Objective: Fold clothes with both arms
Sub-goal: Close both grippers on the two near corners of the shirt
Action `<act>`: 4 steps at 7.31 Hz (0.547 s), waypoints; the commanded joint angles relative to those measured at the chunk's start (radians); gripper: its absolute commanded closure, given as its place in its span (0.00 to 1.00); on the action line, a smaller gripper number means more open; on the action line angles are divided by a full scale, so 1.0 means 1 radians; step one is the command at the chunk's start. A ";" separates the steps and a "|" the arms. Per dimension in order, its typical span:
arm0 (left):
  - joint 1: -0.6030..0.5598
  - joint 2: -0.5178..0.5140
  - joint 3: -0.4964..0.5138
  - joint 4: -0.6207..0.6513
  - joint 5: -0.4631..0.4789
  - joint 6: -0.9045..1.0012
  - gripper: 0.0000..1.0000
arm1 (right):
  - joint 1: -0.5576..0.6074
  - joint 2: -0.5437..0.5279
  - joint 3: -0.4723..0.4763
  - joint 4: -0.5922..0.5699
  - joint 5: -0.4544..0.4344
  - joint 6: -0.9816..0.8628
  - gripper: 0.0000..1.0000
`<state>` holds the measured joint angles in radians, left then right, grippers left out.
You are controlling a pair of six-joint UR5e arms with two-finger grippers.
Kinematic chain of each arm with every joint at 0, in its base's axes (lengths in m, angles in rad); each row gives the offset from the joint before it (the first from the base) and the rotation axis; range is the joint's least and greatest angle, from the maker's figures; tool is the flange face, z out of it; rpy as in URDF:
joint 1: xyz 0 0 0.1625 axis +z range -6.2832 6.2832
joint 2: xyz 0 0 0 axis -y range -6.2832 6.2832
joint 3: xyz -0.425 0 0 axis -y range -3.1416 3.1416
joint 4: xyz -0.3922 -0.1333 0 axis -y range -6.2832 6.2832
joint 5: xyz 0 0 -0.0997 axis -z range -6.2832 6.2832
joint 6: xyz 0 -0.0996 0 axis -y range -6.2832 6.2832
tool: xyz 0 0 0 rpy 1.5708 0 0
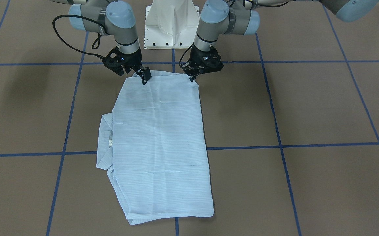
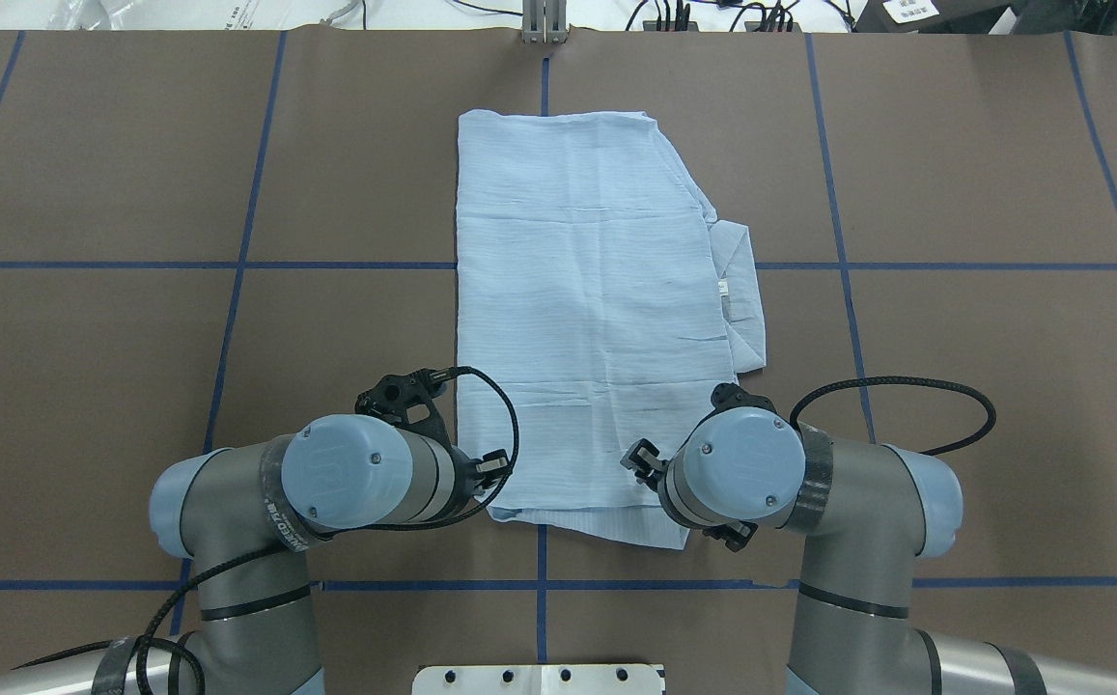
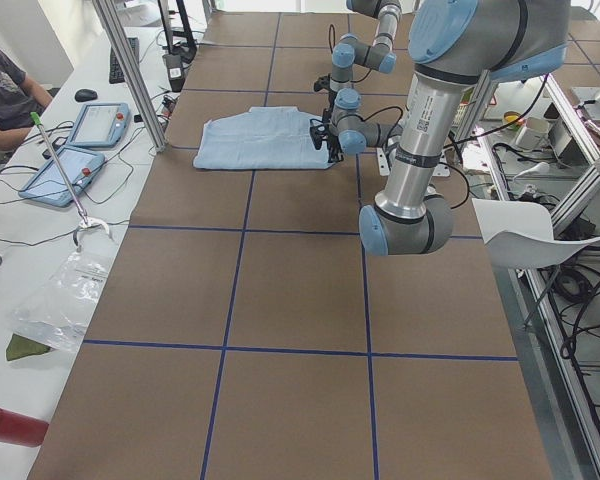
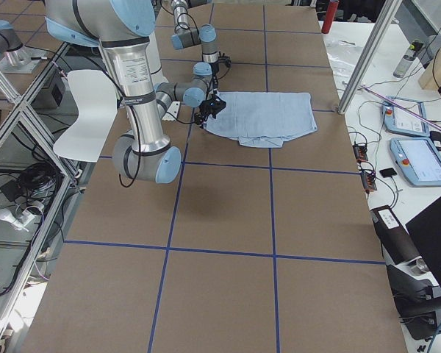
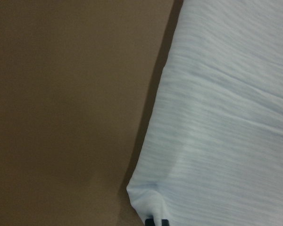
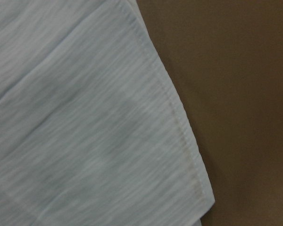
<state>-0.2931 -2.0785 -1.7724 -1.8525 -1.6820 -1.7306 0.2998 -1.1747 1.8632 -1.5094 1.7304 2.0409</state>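
Note:
The pale-blue striped shirt point(image 1: 160, 131) lies folded into a long strip across the table's middle point(image 2: 587, 290), its collar point(image 1: 105, 144) and white label poking out on one long side. Both grippers are at the shirt's end nearest the robot base. My left gripper point(image 1: 193, 78) is shut on one corner; in the left wrist view the cloth point(image 5: 226, 117) bunches at a dark fingertip point(image 5: 155, 221). My right gripper point(image 1: 144, 78) is at the other corner with its fingers wide open at the cloth. The right wrist view shows the hemmed corner point(image 6: 85, 117) and no fingers.
The white pedestal base point(image 1: 171, 23) stands just behind the grippers. Blue tape lines grid the brown table point(image 2: 230, 290). A side bench holds tablets point(image 3: 100, 125), a plastic bag point(image 3: 60, 300) and a red bottle point(image 3: 10, 425); a seated person point(image 3: 0, 95) is beside it.

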 commanded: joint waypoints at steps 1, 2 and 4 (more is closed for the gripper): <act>0.000 0.000 0.002 -0.001 0.002 0.000 1.00 | -0.001 0.003 -0.002 0.000 0.000 -0.001 0.19; 0.000 0.002 0.002 -0.001 0.002 0.000 1.00 | -0.002 0.003 -0.002 0.001 0.000 -0.001 0.19; 0.000 0.000 0.001 -0.001 0.002 0.000 1.00 | -0.001 0.004 -0.002 0.000 0.001 -0.002 0.21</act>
<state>-0.2930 -2.0781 -1.7711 -1.8530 -1.6798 -1.7303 0.2987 -1.1717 1.8608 -1.5084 1.7313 2.0393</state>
